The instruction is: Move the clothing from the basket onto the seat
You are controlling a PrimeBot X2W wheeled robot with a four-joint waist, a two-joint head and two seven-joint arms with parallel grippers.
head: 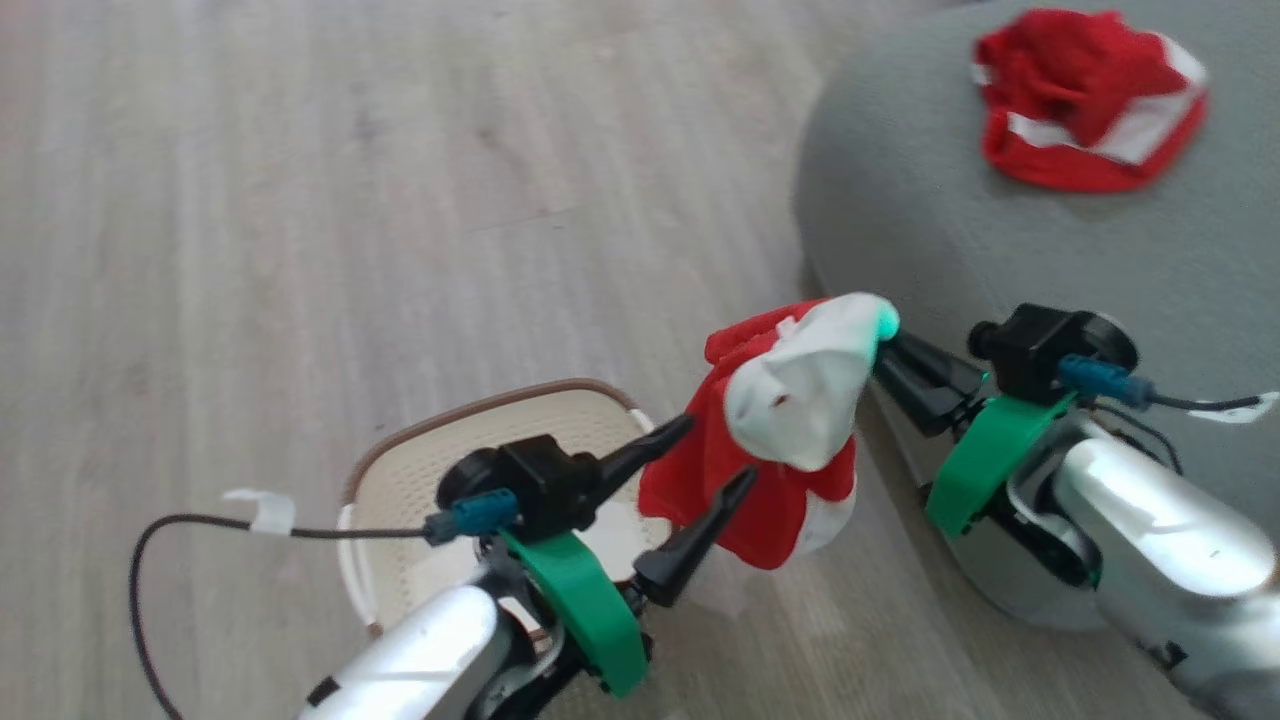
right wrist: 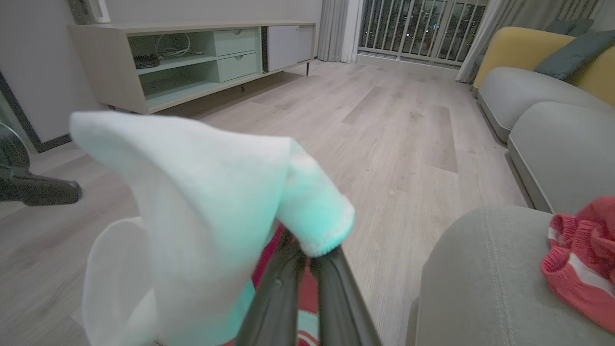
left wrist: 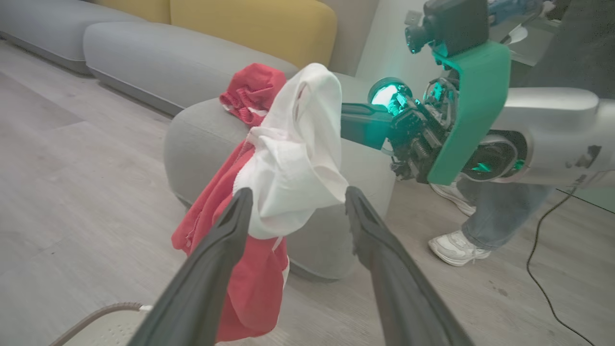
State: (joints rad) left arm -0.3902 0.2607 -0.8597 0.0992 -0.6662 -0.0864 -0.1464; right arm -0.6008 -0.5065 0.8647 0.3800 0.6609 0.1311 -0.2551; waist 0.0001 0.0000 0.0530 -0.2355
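Note:
A piece of red and white clothing (head: 790,430) hangs in the air between the basket and the seat. My right gripper (head: 885,345) is shut on its white top fold (right wrist: 206,192). My left gripper (head: 715,455) stands open, its fingers (left wrist: 230,226) on either side of the hanging cloth (left wrist: 288,158), not pinching it. The cream basket (head: 420,480) with its brown rim lies on the floor under my left arm. The grey-green seat (head: 1000,230) is to the right, with another red and white garment (head: 1090,100) crumpled on top of it (right wrist: 581,264).
A person's legs and white shoes (left wrist: 456,247) stand on the floor beside the seat, near a black cable (left wrist: 543,288). A grey sofa with yellow back cushions (left wrist: 254,24) runs behind. A low cabinet (right wrist: 192,62) lines the far wall across the wood floor.

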